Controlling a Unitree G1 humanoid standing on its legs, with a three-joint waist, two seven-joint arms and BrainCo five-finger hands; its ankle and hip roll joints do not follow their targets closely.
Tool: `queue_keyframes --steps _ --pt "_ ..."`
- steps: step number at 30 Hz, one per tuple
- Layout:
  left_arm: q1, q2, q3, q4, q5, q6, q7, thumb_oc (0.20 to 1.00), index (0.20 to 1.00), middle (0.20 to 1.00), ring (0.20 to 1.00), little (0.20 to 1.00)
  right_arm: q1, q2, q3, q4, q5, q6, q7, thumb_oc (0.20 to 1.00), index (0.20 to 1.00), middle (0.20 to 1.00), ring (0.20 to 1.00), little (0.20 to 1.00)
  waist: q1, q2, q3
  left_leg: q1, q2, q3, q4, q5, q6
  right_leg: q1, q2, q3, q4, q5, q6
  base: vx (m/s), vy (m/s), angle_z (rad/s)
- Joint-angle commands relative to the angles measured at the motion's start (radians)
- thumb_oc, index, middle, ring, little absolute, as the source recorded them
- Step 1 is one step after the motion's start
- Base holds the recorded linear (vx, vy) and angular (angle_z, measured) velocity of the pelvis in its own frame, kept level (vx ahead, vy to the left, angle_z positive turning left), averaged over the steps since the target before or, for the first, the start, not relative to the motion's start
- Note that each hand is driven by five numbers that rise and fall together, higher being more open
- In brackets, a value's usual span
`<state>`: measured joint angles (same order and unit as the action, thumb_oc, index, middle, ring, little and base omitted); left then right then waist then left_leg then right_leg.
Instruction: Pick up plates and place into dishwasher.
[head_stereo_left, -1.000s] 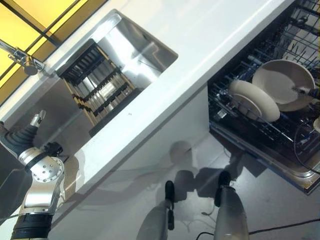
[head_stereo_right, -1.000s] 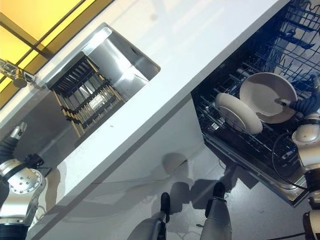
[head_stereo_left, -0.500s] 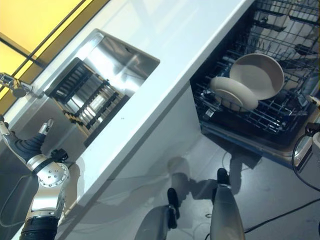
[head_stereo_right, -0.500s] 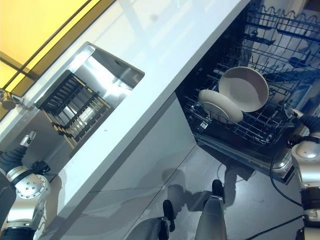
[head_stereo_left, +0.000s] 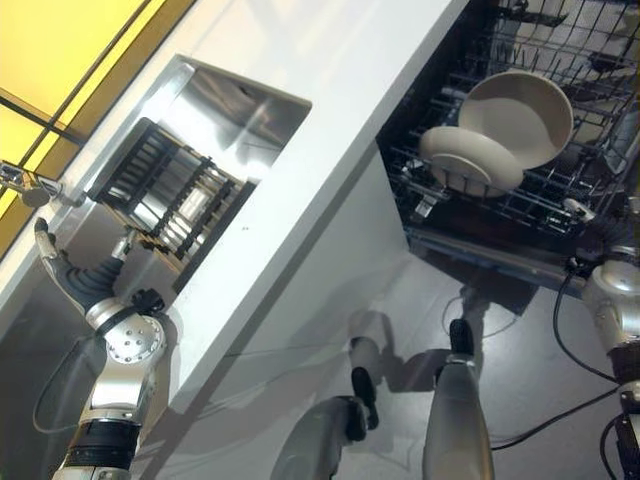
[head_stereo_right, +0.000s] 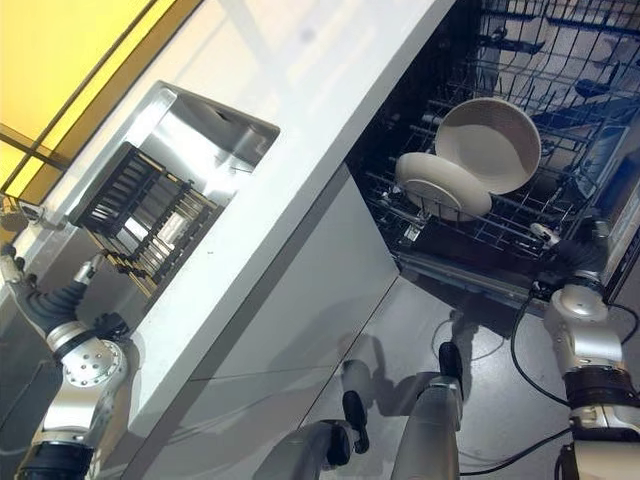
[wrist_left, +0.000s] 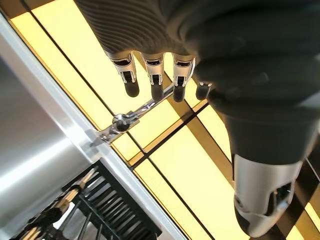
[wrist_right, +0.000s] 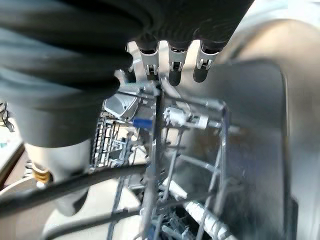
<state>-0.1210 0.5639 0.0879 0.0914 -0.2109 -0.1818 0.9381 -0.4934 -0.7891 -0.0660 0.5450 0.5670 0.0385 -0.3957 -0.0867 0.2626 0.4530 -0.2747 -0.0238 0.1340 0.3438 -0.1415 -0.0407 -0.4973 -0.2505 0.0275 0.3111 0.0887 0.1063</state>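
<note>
A white counter (head_stereo_left: 330, 110) runs across the scene with a steel sink (head_stereo_left: 235, 105) sunk into it. In the sink sits a black dish rack (head_stereo_left: 165, 200), and a faucet (head_stereo_left: 25, 185) stands at the sink's far edge. Beside the counter, the dishwasher rack (head_stereo_right: 480, 225) is pulled out; two pale plates (head_stereo_right: 445, 185) stand on edge in it, one leaning against the other. Below lies a grey floor (head_stereo_right: 480, 360).

Left hand (head_stereo_left: 72, 277) raised, fingers (wrist_left: 153, 75) straight, empty. Right hand (head_stereo_right: 572, 258) fingers (wrist_right: 172, 64) relaxed, empty.
</note>
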Motion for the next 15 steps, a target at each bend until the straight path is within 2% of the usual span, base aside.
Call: queue_keyframes --steps 1,5,15 --pt "-0.017 0.020 -0.031 0.005 0.039 0.016 0.056 1.000 1.000 1.000 1.000 1.000 -0.126 -0.005 0.005 0.006 0.076 -0.108 -0.016 1.000 1.000 1.000 1.000 1.000 0.011 0.027 0.067 -0.185 -0.045 -0.015 0.195 0.005 0.019 -0.063 0.017 0.020 0.024 -0.060 -0.032 -0.03 -0.081 -0.02" --pt "-0.046 0.020 -0.053 0.015 0.046 0.011 0.067 1.000 1.000 1.000 1.000 1.000 -0.175 0.025 0.015 0.036 0.076 -0.146 -0.075 1.000 1.000 1.000 1.000 1.000 0.025 0.038 0.067 -0.233 -0.051 -0.027 0.209 0.014 0.018 -0.106 0.026 0.019 0.029 -0.059 -0.037 -0.01 -0.051 -0.01" --pt "-0.057 0.012 -0.076 0.015 0.031 0.006 0.065 1.000 1.000 1.000 1.000 1.000 -0.280 0.068 0.086 0.084 -0.016 -0.168 -0.046 1.000 1.000 1.000 1.000 1.000 0.060 0.070 0.067 -0.261 -0.052 -0.057 0.215 0.049 0.009 -0.122 0.046 -0.001 0.034 -0.081 -0.060 0.00 0.004 -0.02"
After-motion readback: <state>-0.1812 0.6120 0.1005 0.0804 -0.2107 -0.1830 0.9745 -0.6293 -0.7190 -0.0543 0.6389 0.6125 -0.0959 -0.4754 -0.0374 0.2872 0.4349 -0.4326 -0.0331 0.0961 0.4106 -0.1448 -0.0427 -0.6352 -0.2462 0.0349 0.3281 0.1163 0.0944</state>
